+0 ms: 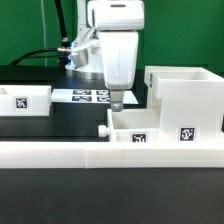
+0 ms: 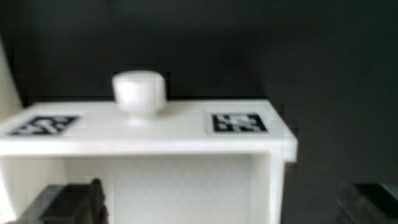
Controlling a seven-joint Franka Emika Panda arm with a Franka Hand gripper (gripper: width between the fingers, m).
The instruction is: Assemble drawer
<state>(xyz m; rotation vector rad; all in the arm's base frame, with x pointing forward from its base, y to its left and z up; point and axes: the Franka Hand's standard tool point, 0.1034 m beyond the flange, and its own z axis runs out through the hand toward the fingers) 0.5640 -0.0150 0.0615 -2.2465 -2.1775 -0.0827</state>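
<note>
Long low white plastic rail (image 1: 60, 152) across the table (image 1: 70, 120); just behind it, small white open-top drawer tray (image 1: 135, 128), round knob (image 2: 139, 92) at one end. Straight above that knob end, claw (image 1: 115, 104) spread wide, holding nothing.

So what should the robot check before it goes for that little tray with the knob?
1. Fingers open and empty: ok, they stand wide apart in the wrist view.
2. Fingers above the small tray: ok in the exterior view.
3. Tray upright, open side up: ok.
4. Knob free of the fingers: ok, nothing touches it.
5. Fingers low enough to grip a wall: cannot tell.
6. Housing opening turned toward the tray: cannot tell.
</note>
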